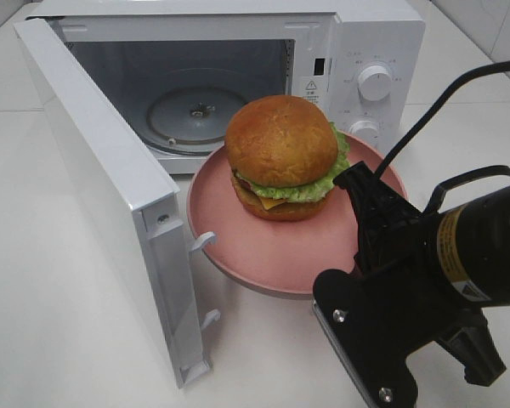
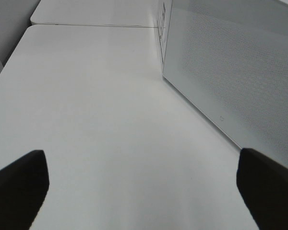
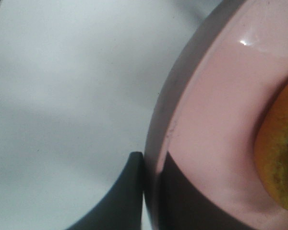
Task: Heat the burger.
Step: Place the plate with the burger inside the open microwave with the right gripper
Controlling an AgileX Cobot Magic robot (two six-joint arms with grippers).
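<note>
The burger (image 1: 280, 157), with its glossy brown bun, lettuce and cheese, sits on a pink plate (image 1: 255, 246) just in front of the open microwave cavity. My right gripper (image 1: 363, 189) reaches in from the lower right and is shut on the plate's right rim. In the right wrist view its fingers (image 3: 132, 191) pinch the rim of the pink plate (image 3: 216, 120), and an edge of the burger (image 3: 278, 153) shows. My left gripper (image 2: 144, 191) is open over bare table, with nothing between its fingers. It is out of the exterior high view.
The white microwave (image 1: 374, 51) stands at the back with its glass turntable (image 1: 195, 115) bare. Its door (image 1: 93, 170) swings out wide to the left, close to the plate's left rim. The perforated door panel (image 2: 230, 72) stands beside my left gripper. White tabletop (image 1: 34, 297) lies around.
</note>
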